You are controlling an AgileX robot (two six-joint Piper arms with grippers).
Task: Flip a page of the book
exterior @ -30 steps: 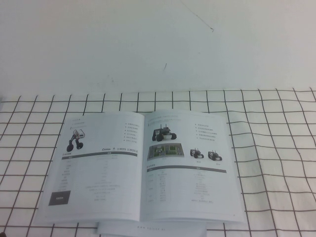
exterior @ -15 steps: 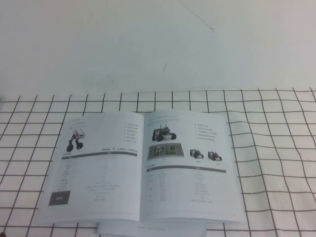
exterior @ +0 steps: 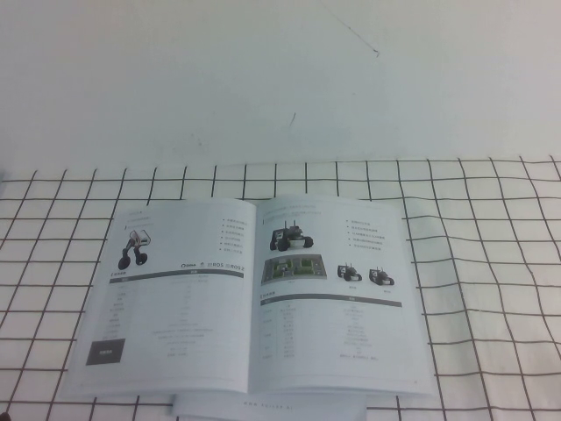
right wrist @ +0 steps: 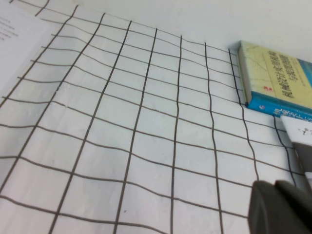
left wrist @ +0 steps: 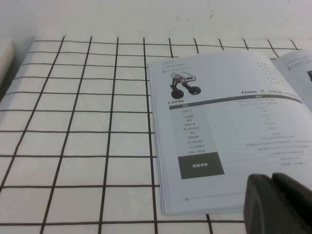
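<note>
Left gripper [left wrist: 278,202]: lower right of left wrist view, near book's bottom edge, fingers look pressed together, holding nothing
Right gripper [right wrist: 280,207]: lower right of right wrist view, over checked cloth [right wrist: 146,126], state can't tell
Book [exterior: 254,294]: open flat, centre-bottom of high view
Page [exterior: 337,294]: right leaf, lying flat
Risk: glossy leaves stick, two lift together; hard pinch creases the page

High view looks down from near side at book [exterior: 250,298]. Left wrist view, low and close, shares its left page [left wrist: 219,131]. Right wrist view skims cloth [right wrist: 136,136] right of it.
</note>
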